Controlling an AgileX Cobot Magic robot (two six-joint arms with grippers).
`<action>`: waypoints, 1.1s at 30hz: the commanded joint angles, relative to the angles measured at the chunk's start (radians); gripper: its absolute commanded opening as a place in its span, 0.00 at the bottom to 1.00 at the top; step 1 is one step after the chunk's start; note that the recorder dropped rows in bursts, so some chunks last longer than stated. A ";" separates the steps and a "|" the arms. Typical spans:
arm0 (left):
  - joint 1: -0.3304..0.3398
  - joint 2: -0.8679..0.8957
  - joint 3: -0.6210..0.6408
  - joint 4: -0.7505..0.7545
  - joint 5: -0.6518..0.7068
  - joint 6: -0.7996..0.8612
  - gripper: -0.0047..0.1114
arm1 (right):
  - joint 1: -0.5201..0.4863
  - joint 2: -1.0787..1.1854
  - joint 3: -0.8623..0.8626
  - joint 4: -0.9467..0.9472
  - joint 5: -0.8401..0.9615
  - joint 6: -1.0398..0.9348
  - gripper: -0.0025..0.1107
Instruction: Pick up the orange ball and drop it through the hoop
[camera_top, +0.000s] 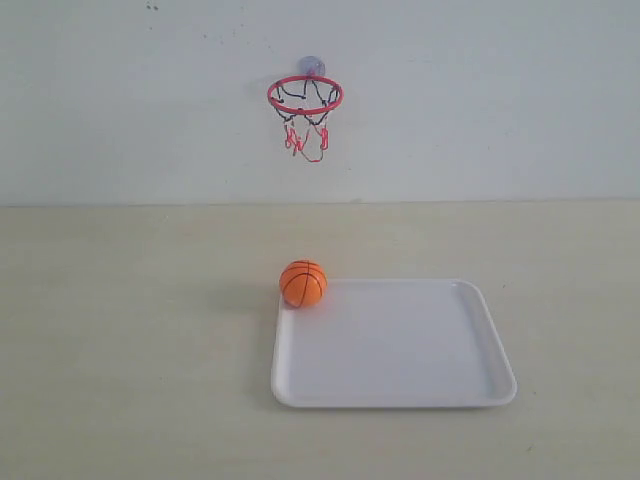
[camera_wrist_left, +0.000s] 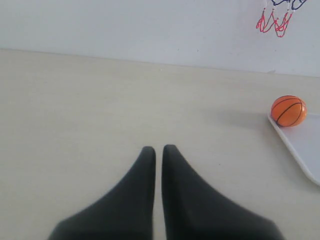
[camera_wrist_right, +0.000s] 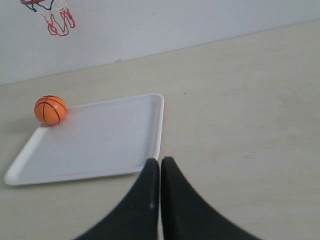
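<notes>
On table (camera_top: 120, 330), white tray (camera_top: 400, 350) holds orange ball (camera_top: 303, 284) (left tool (camera_wrist_left: 158, 149), right tool (camera_wrist_right: 160, 161) closed).

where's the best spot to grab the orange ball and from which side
Take the orange ball across its widest middle, coming straight down from above. It is round, so a pinch off the middle would likely squeeze it out. It sits at a corner of the white tray, where the raised rim seems to crowd a low sideways approach. Its top is clear.
</notes>
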 joint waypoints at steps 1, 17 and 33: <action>-0.001 -0.004 0.003 0.001 -0.003 -0.005 0.08 | -0.001 -0.006 -0.001 -0.010 -0.010 0.003 0.02; -0.001 -0.004 0.003 -0.019 -0.003 -0.016 0.08 | -0.001 -0.006 -0.001 -0.010 -0.010 0.003 0.02; -0.001 -0.004 -0.260 -0.239 -0.233 -0.034 0.08 | -0.001 -0.006 -0.001 -0.010 -0.010 0.003 0.02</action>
